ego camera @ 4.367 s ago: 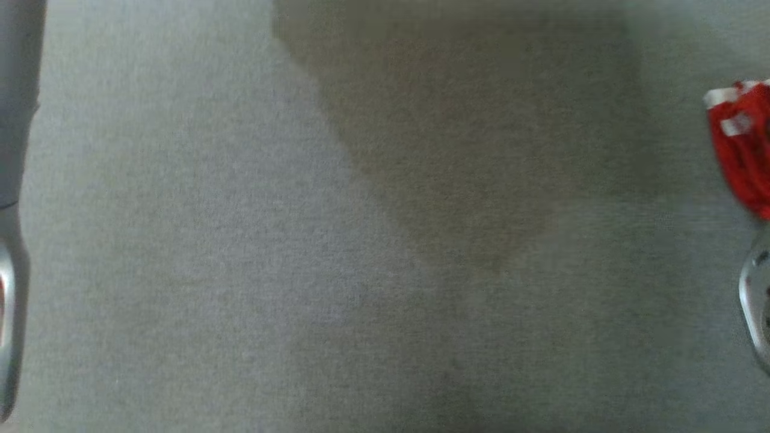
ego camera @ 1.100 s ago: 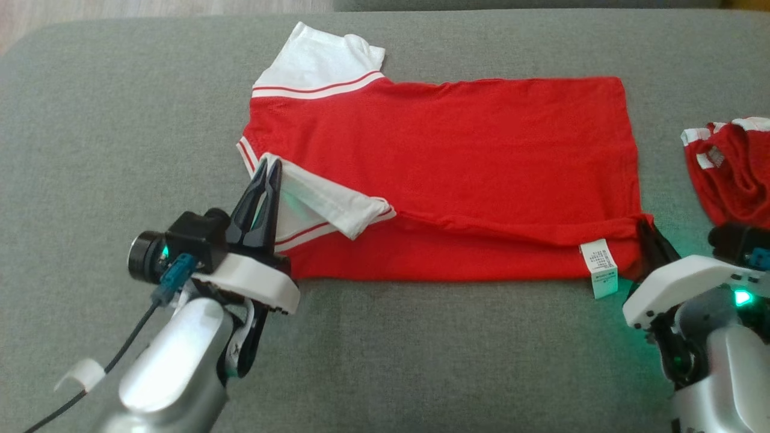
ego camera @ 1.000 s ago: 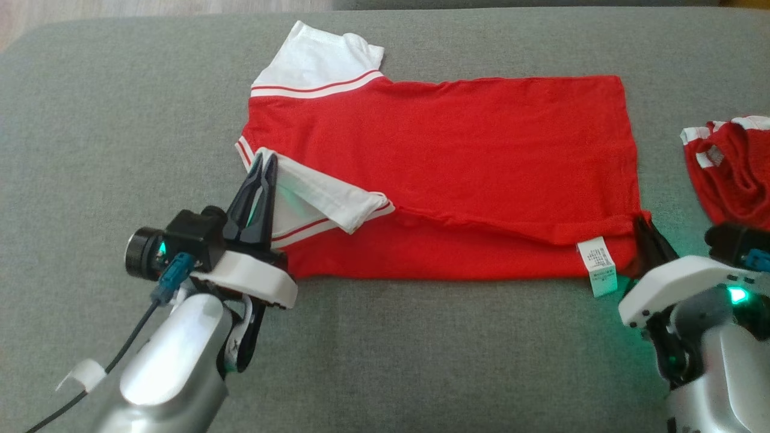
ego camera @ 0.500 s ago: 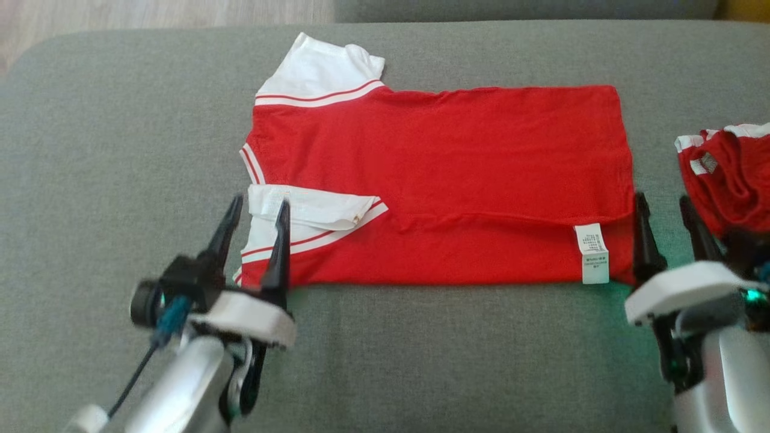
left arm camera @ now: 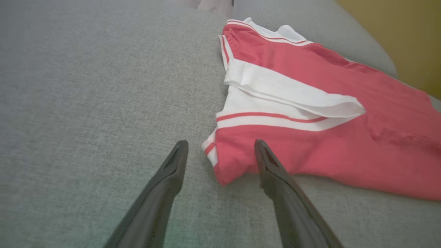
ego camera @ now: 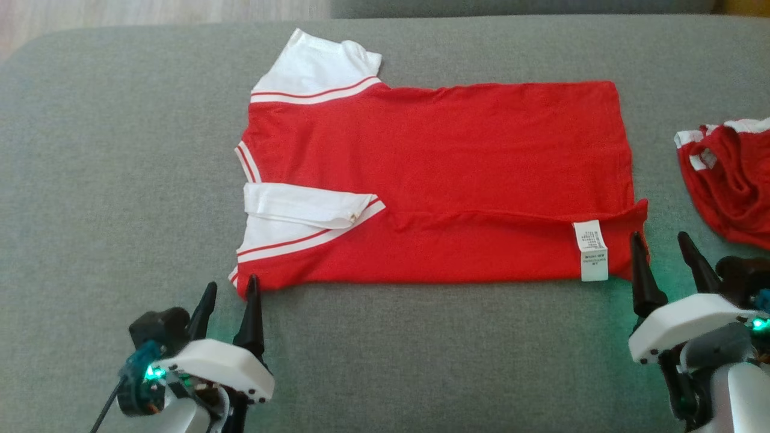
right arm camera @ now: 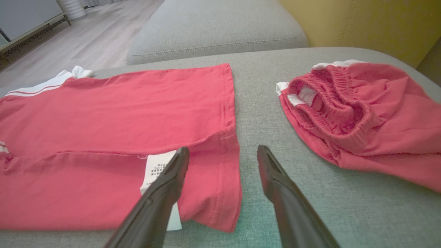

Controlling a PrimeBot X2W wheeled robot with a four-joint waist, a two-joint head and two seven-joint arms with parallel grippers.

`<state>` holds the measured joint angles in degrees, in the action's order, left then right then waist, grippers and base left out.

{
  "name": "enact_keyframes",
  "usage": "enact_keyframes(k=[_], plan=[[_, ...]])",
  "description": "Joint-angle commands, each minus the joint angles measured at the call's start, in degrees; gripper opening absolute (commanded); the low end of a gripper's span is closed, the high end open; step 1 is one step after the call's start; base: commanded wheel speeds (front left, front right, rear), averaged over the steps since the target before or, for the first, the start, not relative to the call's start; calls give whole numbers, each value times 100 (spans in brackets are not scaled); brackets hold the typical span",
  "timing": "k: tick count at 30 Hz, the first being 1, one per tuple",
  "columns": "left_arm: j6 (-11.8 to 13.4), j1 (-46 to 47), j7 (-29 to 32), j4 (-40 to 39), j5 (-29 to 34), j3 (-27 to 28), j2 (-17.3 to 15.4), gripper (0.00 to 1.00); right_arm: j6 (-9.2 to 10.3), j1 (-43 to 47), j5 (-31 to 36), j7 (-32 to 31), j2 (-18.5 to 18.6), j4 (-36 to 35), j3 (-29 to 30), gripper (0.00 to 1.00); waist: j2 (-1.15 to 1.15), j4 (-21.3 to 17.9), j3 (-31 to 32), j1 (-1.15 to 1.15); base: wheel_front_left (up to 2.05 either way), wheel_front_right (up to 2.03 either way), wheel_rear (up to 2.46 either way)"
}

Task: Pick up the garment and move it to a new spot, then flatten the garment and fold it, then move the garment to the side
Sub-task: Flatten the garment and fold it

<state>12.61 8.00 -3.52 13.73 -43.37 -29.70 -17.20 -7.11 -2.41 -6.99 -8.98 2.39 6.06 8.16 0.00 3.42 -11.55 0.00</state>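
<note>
The garment is a red shirt with white sleeves. It lies flat on the grey cushion, its near long edge folded over toward the far side, a white label showing. My left gripper stands open just in front of the shirt's near left corner, holding nothing. My right gripper is open at the near right corner, also with nothing in it. In each wrist view the corner lies between the spread fingers.
A second red garment, bunched up, lies on the cushion to the right. A further grey cushion and wooden floor sit beyond. A yellow wall stands at the right.
Both grippers went from shut on the shirt's folded edge to open. They let the fabric drop flat and drew back toward me, off the shirt. The camera shifted slightly.
</note>
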Motion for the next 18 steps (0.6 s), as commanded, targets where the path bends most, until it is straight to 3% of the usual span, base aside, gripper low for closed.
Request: enact_keyframes(k=[1, 9, 11, 13, 18], plan=[[-9, 264, 8, -105, -54, 247, -63, 100, -37, -126, -10, -65, 49, -241, -168, 100, 0, -59, -93, 0, 0, 0, 0], [-149, 371, 315, 135, -172, 100, -17, 100, -37, -318, 7, -298, 49, -110, -227, 100, 0, -144, -234, 0, 0, 0, 0], [-169, 394, 325, 161, -180, 81, -1, 44, -37, -368, 13, -345, 49, -10, -226, 100, 0, -137, -247, 0, 0, 0, 0], [-190, 424, 289, 179, -161, 64, 7, 0, -37, -406, 33, -409, 49, 115, -230, 100, 0, -125, -253, 0, 0, 0, 0], [-180, 550, 54, 118, -49, 91, 12, 0, -37, -514, 37, -589, 49, 451, -245, 100, 0, -67, -252, 0, 0, 0, 0]])
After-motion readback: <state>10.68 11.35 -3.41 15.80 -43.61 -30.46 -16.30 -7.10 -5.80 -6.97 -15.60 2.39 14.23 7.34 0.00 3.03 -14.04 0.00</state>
